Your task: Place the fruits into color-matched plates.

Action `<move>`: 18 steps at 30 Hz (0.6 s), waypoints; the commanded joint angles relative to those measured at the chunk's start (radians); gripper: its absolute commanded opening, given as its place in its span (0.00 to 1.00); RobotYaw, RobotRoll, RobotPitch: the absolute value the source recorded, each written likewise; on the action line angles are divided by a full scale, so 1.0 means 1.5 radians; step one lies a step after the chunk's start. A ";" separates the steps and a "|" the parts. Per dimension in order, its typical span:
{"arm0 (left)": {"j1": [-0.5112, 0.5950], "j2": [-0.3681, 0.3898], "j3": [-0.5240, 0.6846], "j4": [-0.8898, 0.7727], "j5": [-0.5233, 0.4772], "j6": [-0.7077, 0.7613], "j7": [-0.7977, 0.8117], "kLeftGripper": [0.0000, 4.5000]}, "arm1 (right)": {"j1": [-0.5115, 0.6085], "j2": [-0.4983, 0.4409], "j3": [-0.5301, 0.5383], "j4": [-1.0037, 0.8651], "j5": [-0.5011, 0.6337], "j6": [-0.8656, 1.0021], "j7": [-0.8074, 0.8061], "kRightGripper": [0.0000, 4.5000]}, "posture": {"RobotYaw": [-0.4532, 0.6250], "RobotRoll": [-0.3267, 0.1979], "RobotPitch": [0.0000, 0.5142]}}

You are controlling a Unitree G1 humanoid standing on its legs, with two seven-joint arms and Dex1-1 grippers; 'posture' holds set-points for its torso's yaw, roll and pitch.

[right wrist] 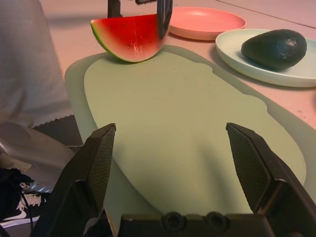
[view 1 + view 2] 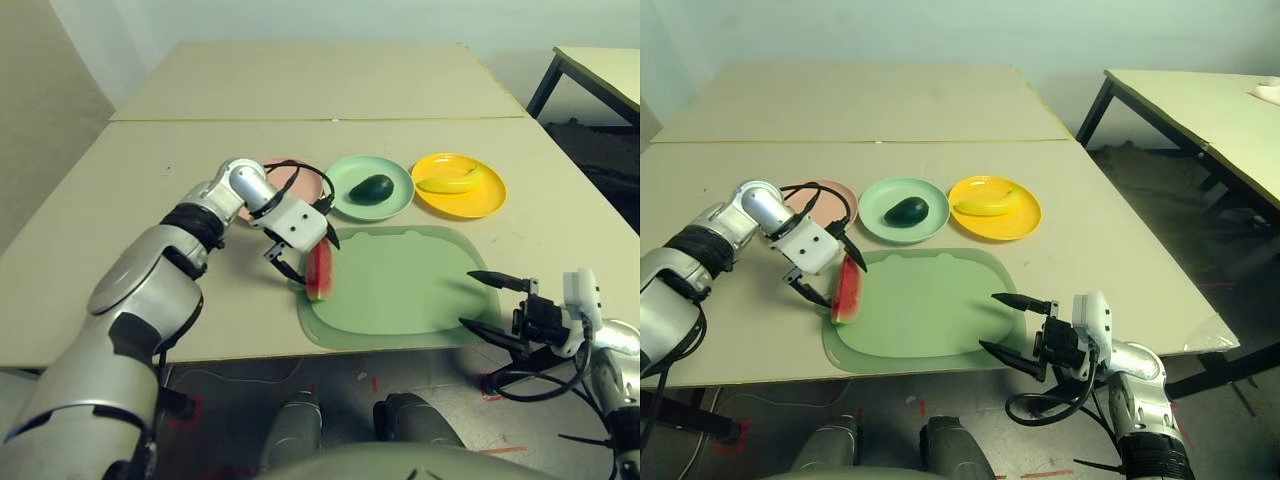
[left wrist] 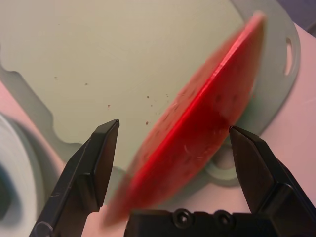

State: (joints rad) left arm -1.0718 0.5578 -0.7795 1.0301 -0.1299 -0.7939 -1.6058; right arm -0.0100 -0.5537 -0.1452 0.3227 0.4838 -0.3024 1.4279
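A: Where's the watermelon wedge (image 2: 319, 272)?

B: Left of centre in the left eye view, standing on its rind at the left edge of the pale green cutting mat (image 2: 405, 290). Its cut red face shows.

A: And the left gripper (image 2: 319, 263)? Has it got hold of it?

B: It's released, wide open. In the left wrist view its fingers (image 3: 94, 170) stand one on each side of the wedge. I can't tell whether either one touches it.

A: What about the right gripper (image 2: 466, 298)?

B: Also released, spread wide and holding nothing. It's at the lower right of the left eye view, its tips over the right part of the mat.

A: Are the other fruits on plates?

B: Yes, two of them. The dark avocado (image 2: 371, 189) lies on the mint green plate (image 2: 345, 173), upper middle of the frame. Right of that, the banana (image 2: 450, 183) lies across the yellow plate (image 2: 450, 163).

A: So which plate has no fruit?

B: The pink plate (image 2: 311, 181), just left of the mint one and partly hidden behind the left arm. The three sit in a row on the table (image 2: 100, 270), above the mat in the picture.
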 commanded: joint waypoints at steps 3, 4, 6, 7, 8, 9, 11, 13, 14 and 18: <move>0.013 -0.015 0.043 0.032 0.059 -0.010 -0.006 0.96 | 0.000 -0.005 0.007 0.005 -0.009 0.003 -0.003 1.00 | 0.37 0.62 0.08; 0.013 -0.017 0.049 0.036 0.065 -0.008 -0.006 0.91 | 0.001 -0.005 0.006 0.003 -0.010 0.004 -0.004 1.00 | 0.37 0.62 0.08; 0.015 -0.020 0.061 0.041 0.075 -0.006 -0.006 0.80 | 0.002 -0.005 0.006 0.001 -0.011 0.006 -0.005 1.00 | 0.37 0.62 0.08; 0.016 -0.021 0.066 0.043 0.081 -0.006 -0.006 0.72 | 0.003 -0.005 0.006 0.001 -0.011 0.006 -0.005 1.00 | 0.38 0.62 0.08; 0.016 -0.022 0.070 0.044 0.085 -0.006 -0.006 0.65 | 0.004 -0.006 0.005 0.002 -0.012 0.006 -0.004 1.00 | 0.38 0.62 0.08; 0.017 -0.023 0.073 0.045 0.088 -0.006 -0.006 0.57 | 0.004 -0.006 0.005 0.003 -0.012 0.005 -0.004 1.00 | 0.38 0.62 0.08; 0.020 -0.025 0.080 0.046 0.094 -0.008 -0.006 0.44 | 0.005 -0.006 0.006 0.002 -0.013 0.006 -0.005 1.00 | 0.38 0.62 0.08; 0.024 -0.026 0.086 0.045 0.098 -0.008 -0.006 0.35 | 0.005 -0.007 0.006 0.000 -0.014 0.008 -0.006 1.00 | 0.38 0.62 0.08; 0.025 -0.027 0.089 0.044 0.099 -0.008 -0.006 0.33 | 0.005 -0.007 0.006 -0.001 -0.014 0.009 -0.008 1.00 | 0.38 0.62 0.07; 0.028 -0.027 0.095 0.042 0.099 -0.001 -0.006 0.32 | 0.007 -0.009 0.007 0.002 -0.017 0.006 -0.006 1.00 | 0.38 0.62 0.07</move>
State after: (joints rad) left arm -1.0546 0.5254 -0.6248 1.0878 -0.0063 -0.8001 -1.6072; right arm -0.0060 -0.5569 -0.1443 0.3252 0.4682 -0.2941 1.4191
